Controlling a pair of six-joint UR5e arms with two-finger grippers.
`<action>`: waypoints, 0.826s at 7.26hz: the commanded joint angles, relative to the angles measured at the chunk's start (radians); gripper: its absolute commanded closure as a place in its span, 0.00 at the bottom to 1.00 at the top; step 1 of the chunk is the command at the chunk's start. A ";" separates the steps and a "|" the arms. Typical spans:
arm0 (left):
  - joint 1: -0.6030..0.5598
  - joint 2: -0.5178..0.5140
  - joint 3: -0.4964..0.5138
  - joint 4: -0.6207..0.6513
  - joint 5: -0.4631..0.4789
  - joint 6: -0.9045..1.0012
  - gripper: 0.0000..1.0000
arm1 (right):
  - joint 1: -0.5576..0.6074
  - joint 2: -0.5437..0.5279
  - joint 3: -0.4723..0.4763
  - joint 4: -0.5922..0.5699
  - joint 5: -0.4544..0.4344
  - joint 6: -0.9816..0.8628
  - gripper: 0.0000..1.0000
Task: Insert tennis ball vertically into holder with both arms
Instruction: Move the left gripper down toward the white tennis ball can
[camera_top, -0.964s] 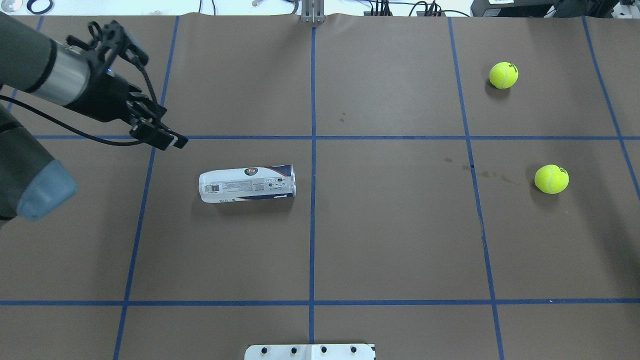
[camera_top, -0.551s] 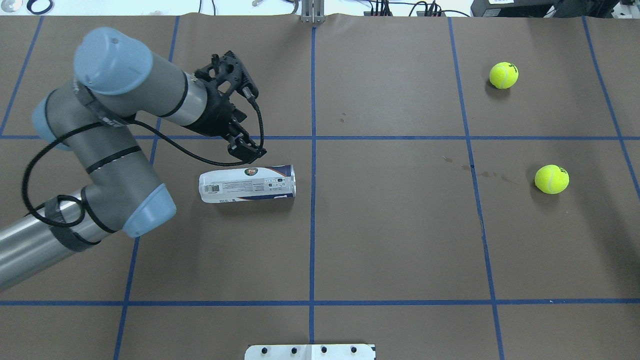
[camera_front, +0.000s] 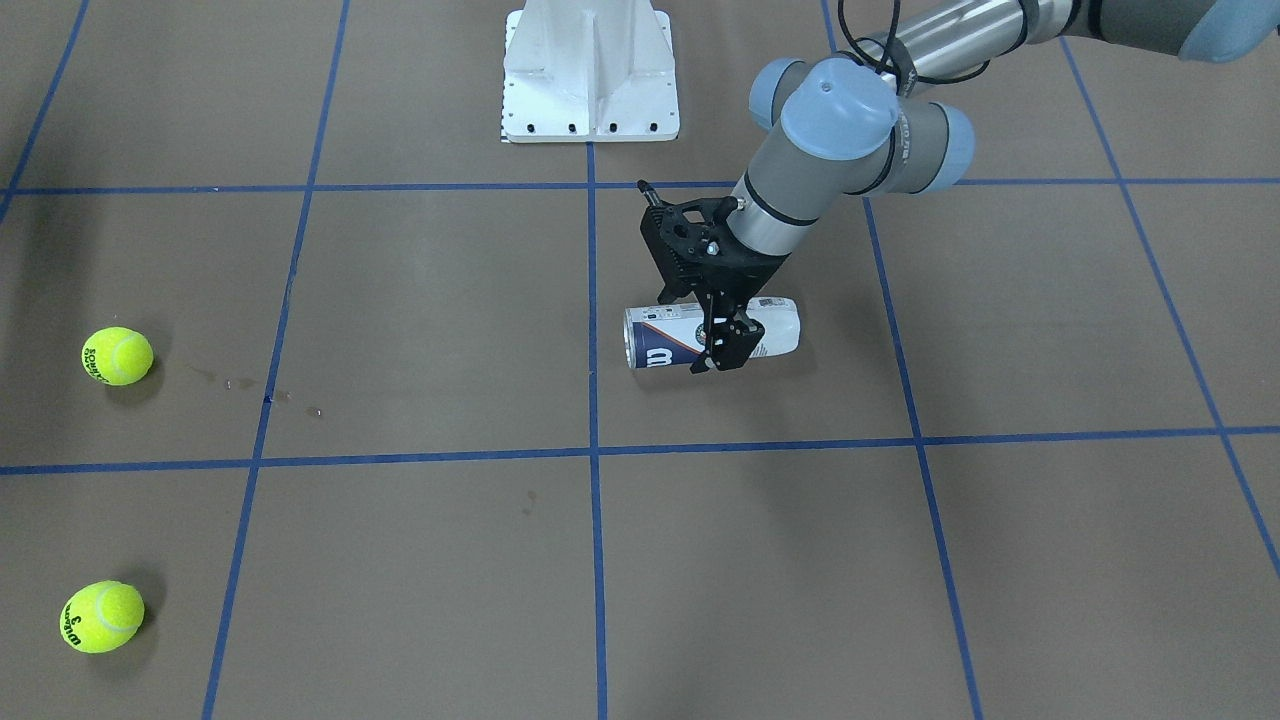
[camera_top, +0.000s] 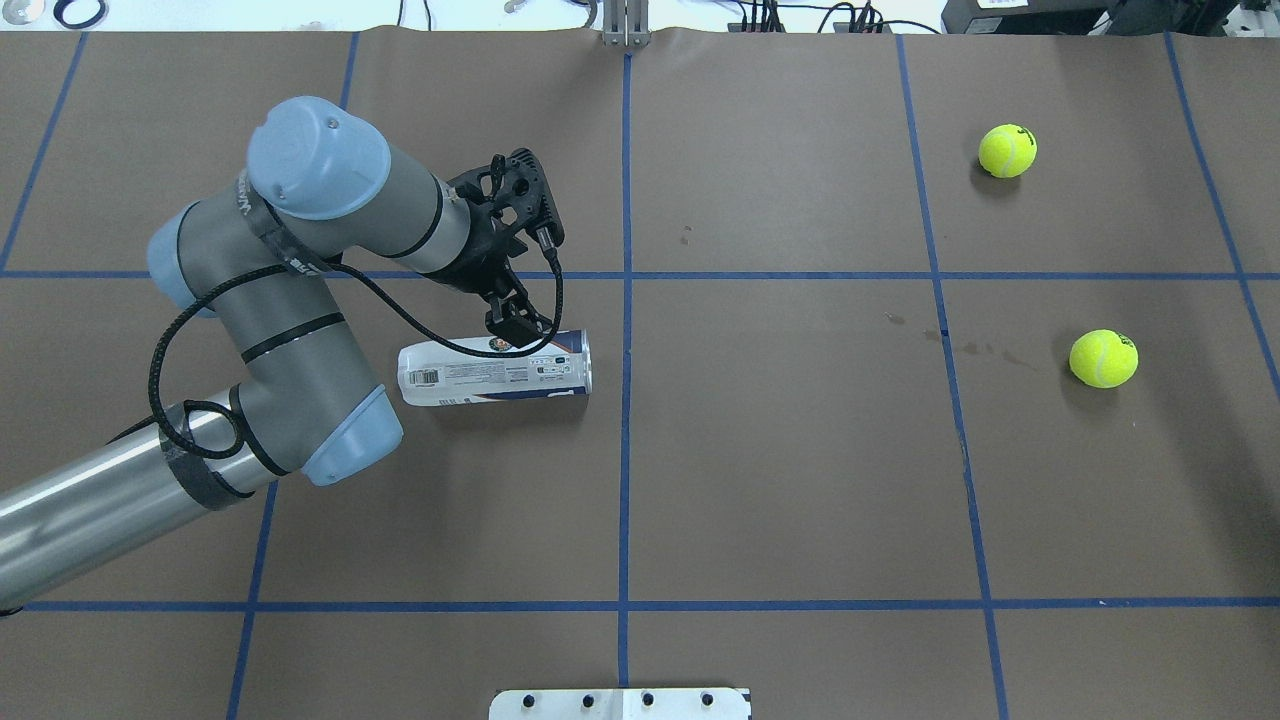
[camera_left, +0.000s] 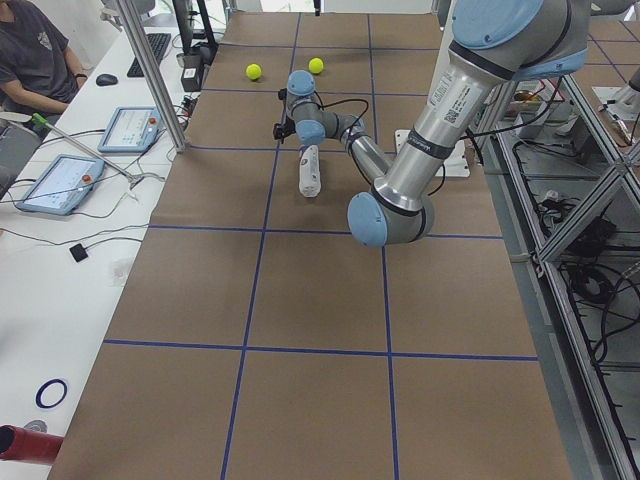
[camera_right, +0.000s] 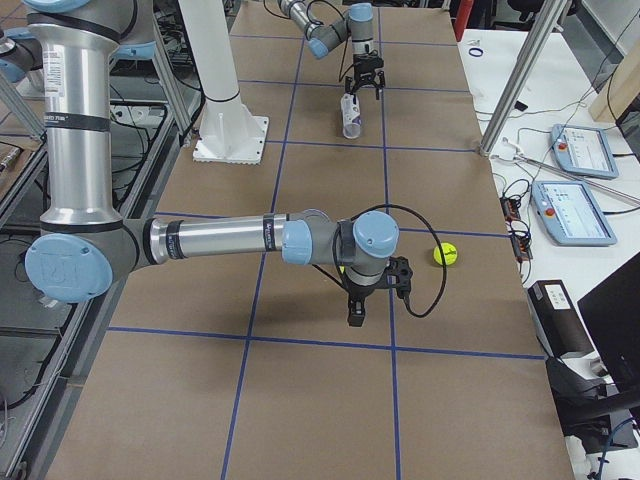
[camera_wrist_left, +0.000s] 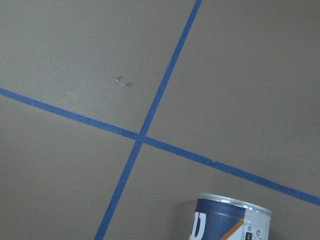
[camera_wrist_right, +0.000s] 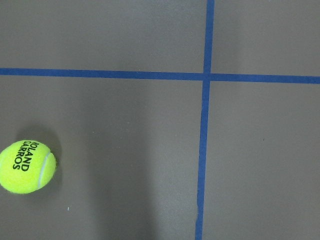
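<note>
the holder (camera_top: 480, 374) lies on its side on the table (camera_top: 800, 480). my left gripper (camera_front: 720, 345) hangs over the holder's middle, pointing down; i cannot tell whether its fingers are spread or pressed together, nor whether they touch it. first tennis ball (camera_top: 1103, 358) and second tennis ball (camera_top: 1007, 150) sit well apart from the holder, off its rimmed end. my right gripper (camera_right: 355, 315) hovers near one of them, finger state unclear.

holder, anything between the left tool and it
Nothing visible. The left tool hangs just over the holder, which lies on its side on the table. Both balls sit far off toward the robot's right.
</note>
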 joint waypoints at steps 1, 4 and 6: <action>0.022 0.000 0.002 -0.008 0.020 -0.011 0.01 | -0.003 0.000 0.001 0.000 0.003 0.006 0.01; 0.035 0.010 -0.009 -0.015 0.021 -0.055 0.00 | -0.004 0.000 0.004 -0.002 0.008 0.008 0.01; 0.040 0.050 -0.050 -0.048 0.091 -0.179 0.00 | -0.007 0.000 0.005 -0.005 0.015 0.008 0.01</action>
